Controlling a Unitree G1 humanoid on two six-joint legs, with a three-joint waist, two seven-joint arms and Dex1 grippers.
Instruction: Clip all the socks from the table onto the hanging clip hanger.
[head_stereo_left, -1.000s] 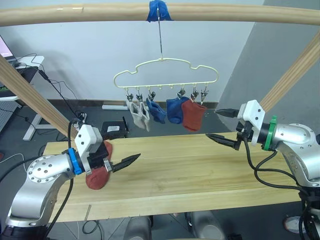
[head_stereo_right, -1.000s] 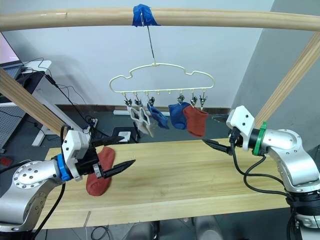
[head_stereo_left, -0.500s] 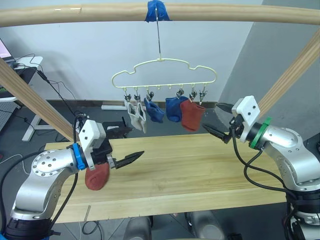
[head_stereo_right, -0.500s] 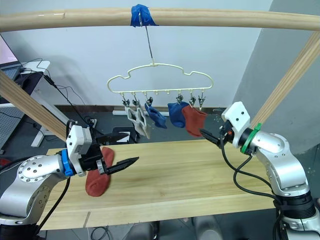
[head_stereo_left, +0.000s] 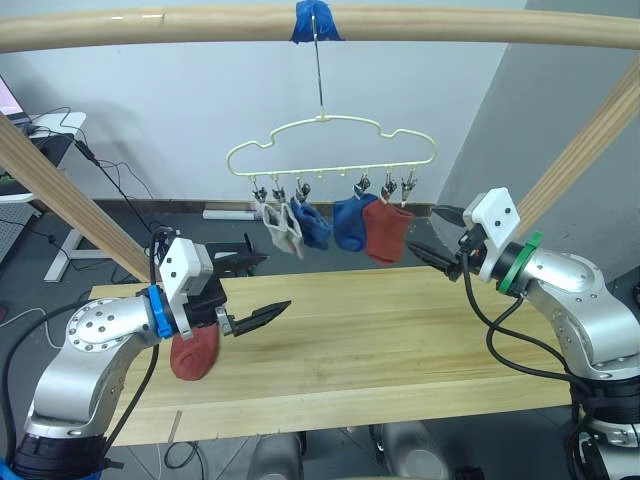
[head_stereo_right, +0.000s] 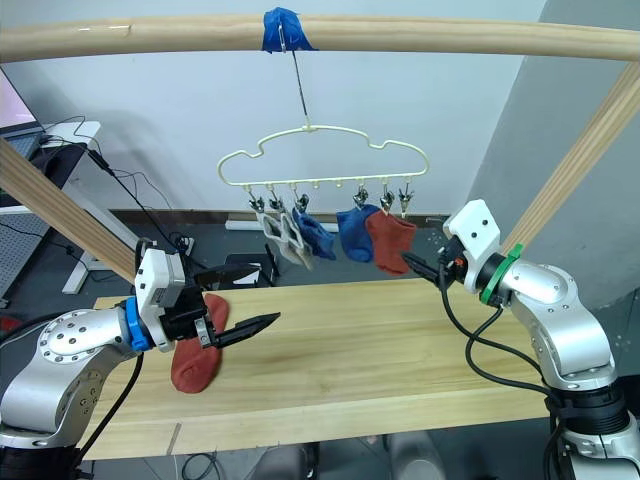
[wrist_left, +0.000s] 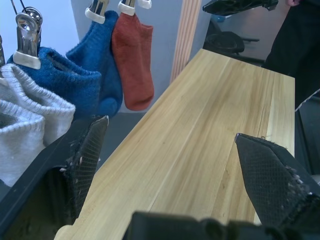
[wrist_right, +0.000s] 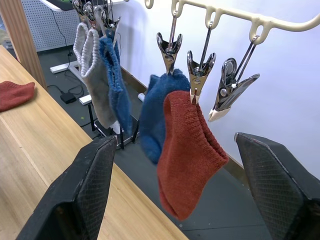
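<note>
The surface (head_stereo_left: 400, 340) carries one rust-red sock (head_stereo_left: 195, 350) near its left edge; the clip hanger (head_stereo_left: 330, 150) holds five socks. The right wrist view shows an empty end clip (wrist_right: 230, 92) beside the hung red sock (wrist_right: 187, 150); both jaws released, empty. Since a second ago the right gripper (head_stereo_left: 440, 235) has turned a little; the left gripper (head_stereo_left: 255, 290) has barely shifted.

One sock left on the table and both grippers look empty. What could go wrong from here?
1. The last rust-red sock lies at the table edge under the open left gripper; a sloppy grab might push it off.
2. The open right gripper hovers close to the hung red sock; a bump could swing the clip hanger or pull the sock loose.
3. The free end clip sits tight beside the occupied one, so clipping there may be awkward.
</note>
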